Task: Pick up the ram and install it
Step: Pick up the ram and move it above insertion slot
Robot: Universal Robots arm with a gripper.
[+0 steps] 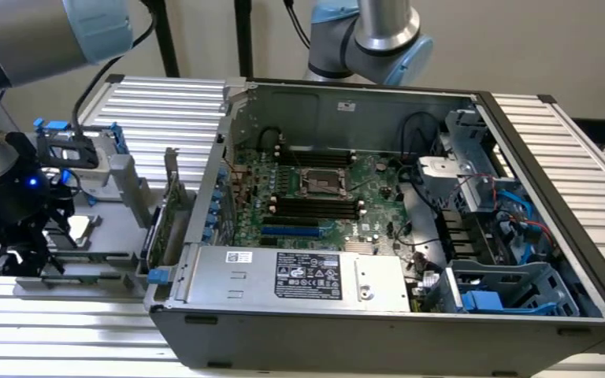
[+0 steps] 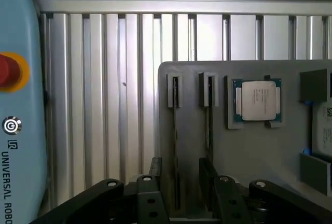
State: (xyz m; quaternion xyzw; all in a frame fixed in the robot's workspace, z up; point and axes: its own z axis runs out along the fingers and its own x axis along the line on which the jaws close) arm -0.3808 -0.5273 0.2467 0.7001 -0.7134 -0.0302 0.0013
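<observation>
Exterior view: the bench (image 1: 166,102) carries an open computer case (image 1: 387,339). In the wrist view, a grey tray (image 2: 259,156) lies under the gripper (image 2: 180,172). Its jaws are apart astride the ram (image 2: 176,130), which stands edgewise in the slot nearest the tray's edge.

table (image 2: 104,105) was ribbed silver | tray (image 2: 259,154) was matte grey | processor (image 2: 258,99) showed silver on green | motherboard (image 1: 374,179) was green | gripper (image 2: 180,177) was black | button (image 2: 6,71) was red
</observation>
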